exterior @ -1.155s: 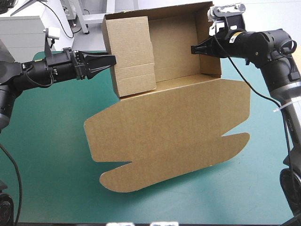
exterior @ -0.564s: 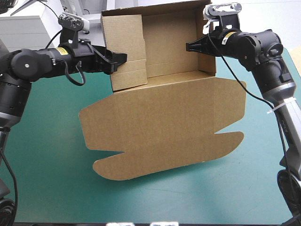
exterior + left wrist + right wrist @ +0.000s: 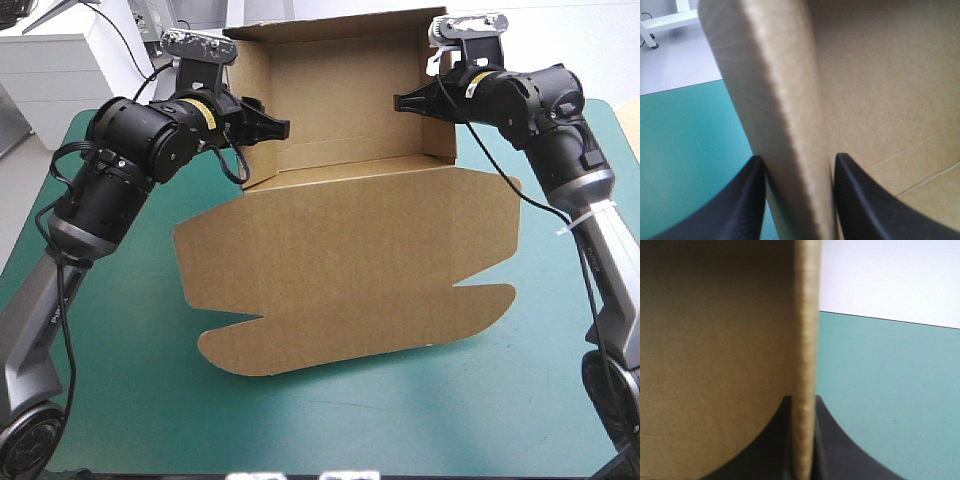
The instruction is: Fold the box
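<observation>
The brown box (image 3: 340, 250) is held up above the table with its lid flat toward the near edge and its tray walls raised at the far side. My left gripper (image 3: 272, 128) is closing on the tray's left wall, which is doubled over. In the left wrist view that thick wall (image 3: 775, 100) stands between the two black fingers of the gripper (image 3: 799, 157), with the box's inside (image 3: 880, 90) beyond. My right gripper (image 3: 403, 103) is shut on the right wall. Its wrist view shows the wall's edge (image 3: 807, 315) pinched in the gripper (image 3: 802, 399).
Teal-green cover (image 3: 120, 380) shows to the left, to the right and in front of the lid's curved flaps (image 3: 470, 305). The tray's back wall (image 3: 340, 95) stands near the table's far edge. Both arms reach in over the far corners.
The left side panel, earlier facing outward, has been folded in over the left wall. The left arm went down and turned its wrist while moving right. The right gripper stayed on the right wall.
</observation>
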Tool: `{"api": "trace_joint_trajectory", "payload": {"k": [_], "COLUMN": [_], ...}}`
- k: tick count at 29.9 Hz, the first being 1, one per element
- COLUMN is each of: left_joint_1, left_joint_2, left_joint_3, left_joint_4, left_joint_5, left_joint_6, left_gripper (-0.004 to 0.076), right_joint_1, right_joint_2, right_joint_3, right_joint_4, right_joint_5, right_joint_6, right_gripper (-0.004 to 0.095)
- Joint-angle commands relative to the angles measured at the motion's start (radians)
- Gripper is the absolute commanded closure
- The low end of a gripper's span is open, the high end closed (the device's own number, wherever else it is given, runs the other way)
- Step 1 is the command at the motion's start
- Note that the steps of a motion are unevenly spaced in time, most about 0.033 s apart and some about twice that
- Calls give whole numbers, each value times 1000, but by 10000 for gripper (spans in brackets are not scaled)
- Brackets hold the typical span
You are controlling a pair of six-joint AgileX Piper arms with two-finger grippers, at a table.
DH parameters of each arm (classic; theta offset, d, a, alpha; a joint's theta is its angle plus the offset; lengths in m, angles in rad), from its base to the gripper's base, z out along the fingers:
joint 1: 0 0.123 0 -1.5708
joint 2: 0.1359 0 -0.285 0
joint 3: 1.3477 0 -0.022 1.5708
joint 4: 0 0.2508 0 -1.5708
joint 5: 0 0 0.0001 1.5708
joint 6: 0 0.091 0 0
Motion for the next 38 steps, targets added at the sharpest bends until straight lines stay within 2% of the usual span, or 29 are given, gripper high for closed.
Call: {"api": "trace_joint_trajectory", "payload": {"k": [1, 4, 6, 14, 21, 28, 31, 34, 38], "left_joint_1": [-18, -18, -18, -16, -7, -4, 26, 72, 123], "left_joint_2": [-35, -27, -17, 61, 173, 247, 285, 328, 375], "left_joint_3": [-31, -31, -31, -31, -31, -31, -31, -31, -31], "left_joint_4": [-30, -30, -30, -23, -35, -27, -70, -190, -304], "left_joint_5": [-122, -122, -119, -88, -1, 26, 59, 104, 169], "left_joint_6": [-45, -46, -44, -34, 17, 61, 68, 141, 196], "left_gripper": [580, 692, 731, 731, 731, 731, 731, 731, 731], "right_joint_1": [13, 13, 13, 13, 13, 13, 13, 7, 4], "right_joint_2": [-43, -43, -43, -38, 29, 149, 191, 221, 247], "right_joint_3": [-31, -31, -31, -31, -31, -31, -31, -31, -31], "right_joint_4": [56, 63, 63, 54, 34, 42, 42, 50, 64], "right_joint_5": [-100, -109, -109, 19, 174, 229, 290, 338, 351], "right_joint_6": [17, 17, 15, -86, -100, -87, -87, -87, -84], "right_gripper": [923, 923, 923, 923, 924, 924, 924, 924, 924]}}
